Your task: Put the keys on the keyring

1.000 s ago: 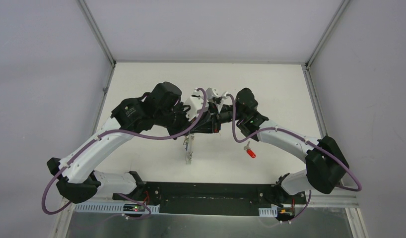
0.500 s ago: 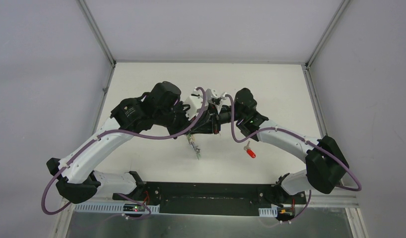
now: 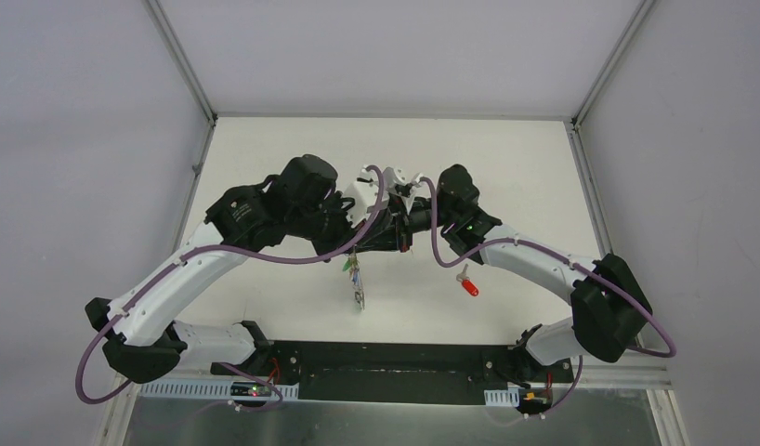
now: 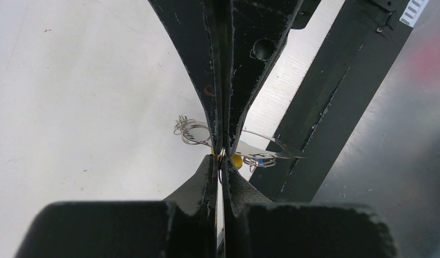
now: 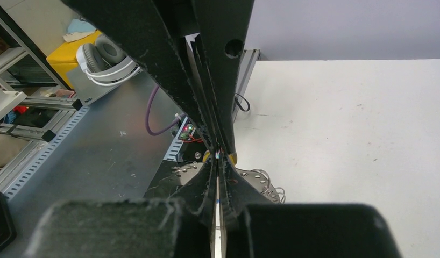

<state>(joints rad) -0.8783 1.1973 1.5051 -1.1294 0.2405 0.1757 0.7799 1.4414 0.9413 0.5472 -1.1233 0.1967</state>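
My left gripper and right gripper meet tip to tip above the table's middle, both shut. A thin wire ring shows pinched between the tips. Just below hangs the keyring, a flat grey band with holes, and a yellow key head sits behind the tips. Small split rings hang beside it. In the top view the bunch of keys dangles under the grippers. A red-headed key lies loose on the table to the right, apart from both grippers.
The black base rail runs along the near edge under the arms. Purple cables loop along both arms. Grey walls and a metal frame close in the white table on three sides.
The hanging bunch swung to the right and has come back toward the left. Both arms have hardly moved.
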